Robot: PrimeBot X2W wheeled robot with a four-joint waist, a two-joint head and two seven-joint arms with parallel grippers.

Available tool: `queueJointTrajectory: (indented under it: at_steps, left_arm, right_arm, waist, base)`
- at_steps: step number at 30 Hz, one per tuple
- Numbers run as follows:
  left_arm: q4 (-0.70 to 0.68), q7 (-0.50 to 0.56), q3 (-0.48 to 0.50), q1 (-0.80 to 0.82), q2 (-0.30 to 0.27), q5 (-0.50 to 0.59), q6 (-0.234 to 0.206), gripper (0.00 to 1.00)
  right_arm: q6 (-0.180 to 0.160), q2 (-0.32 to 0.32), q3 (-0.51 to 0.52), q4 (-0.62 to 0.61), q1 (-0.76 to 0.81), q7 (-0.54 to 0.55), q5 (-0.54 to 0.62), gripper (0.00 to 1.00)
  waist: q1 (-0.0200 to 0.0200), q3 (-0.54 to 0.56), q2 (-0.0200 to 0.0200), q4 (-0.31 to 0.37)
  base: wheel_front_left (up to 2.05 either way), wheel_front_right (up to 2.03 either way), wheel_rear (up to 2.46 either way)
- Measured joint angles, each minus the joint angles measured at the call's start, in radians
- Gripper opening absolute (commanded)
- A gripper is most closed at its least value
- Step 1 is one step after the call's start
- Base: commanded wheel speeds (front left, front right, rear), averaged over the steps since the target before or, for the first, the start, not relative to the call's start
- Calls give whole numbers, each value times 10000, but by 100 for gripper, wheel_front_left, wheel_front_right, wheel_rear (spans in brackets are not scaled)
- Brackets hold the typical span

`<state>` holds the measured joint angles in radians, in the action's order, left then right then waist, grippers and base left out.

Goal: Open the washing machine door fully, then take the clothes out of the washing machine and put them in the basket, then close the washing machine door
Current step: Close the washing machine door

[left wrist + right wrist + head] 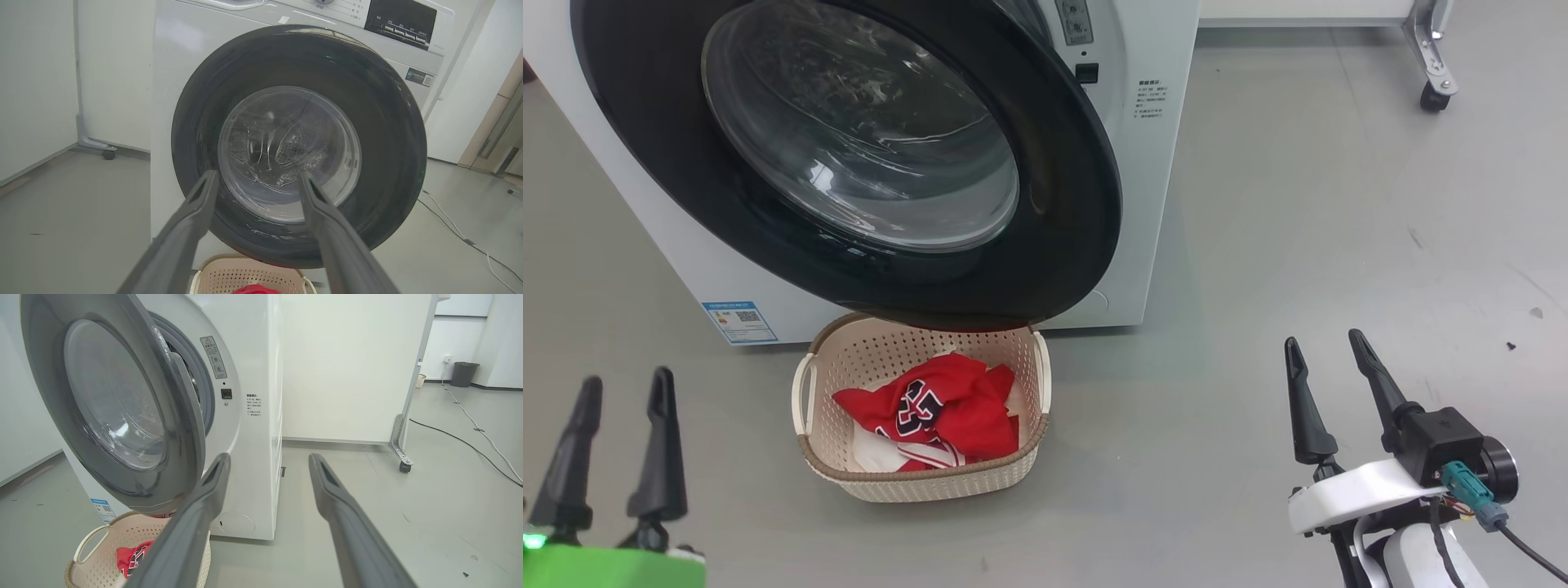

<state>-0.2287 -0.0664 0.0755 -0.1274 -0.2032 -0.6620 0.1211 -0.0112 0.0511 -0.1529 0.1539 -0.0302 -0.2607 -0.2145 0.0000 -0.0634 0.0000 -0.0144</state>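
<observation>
Lying in the cream basket (923, 486) beneath the ajar washing machine door (1062, 163) is the red jersey (947, 408); left gripper (627, 377) and right gripper (1322, 339) both gape empty.

grey floor (1339, 245), white wheeled partition (347, 367), dark bin (464, 374) far off.

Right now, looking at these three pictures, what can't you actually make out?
1. Inside the washing machine: head and left wrist views, the door glass glares and distorts; whether anything remains is unclear.
2. The basket: head view, far rim under the door; left wrist view, mostly cut off by the bottom edge.
3. What lies beneath the red clothes: head view, covered.
4. Print on the blue label: head view, too small.
</observation>
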Motion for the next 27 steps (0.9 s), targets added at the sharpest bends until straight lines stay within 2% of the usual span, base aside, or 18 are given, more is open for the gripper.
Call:
queueJointTrajectory:
  at_steps: [5,9,15,27]
  left_arm:
    - [433,-428,-399,-403,-17,1427,-313,100]
    - [692,-673,-798,-658,29,2096,-646,100]
    - [1139,-842,-1206,-846,314,2477,-986,100]
    - [1607,-1035,-1620,-983,577,2894,-1400,100]
  right_arm:
    - [0,-2,0,-50,110,0,127,100]
    - [0,-6,-27,-8,423,0,144,100]
    - [0,-15,-79,86,641,0,144,100]
    - [-2,-23,-111,176,843,0,144,100]
  waist:
    - [0,91,0,28]
    - [0,185,0,47]
    - [0,279,0,83]
    - [0,378,0,145]
  base:
    - [0,0,0]
    - [0,0,0]
    - [0,0,0]
    - [0,0,0]
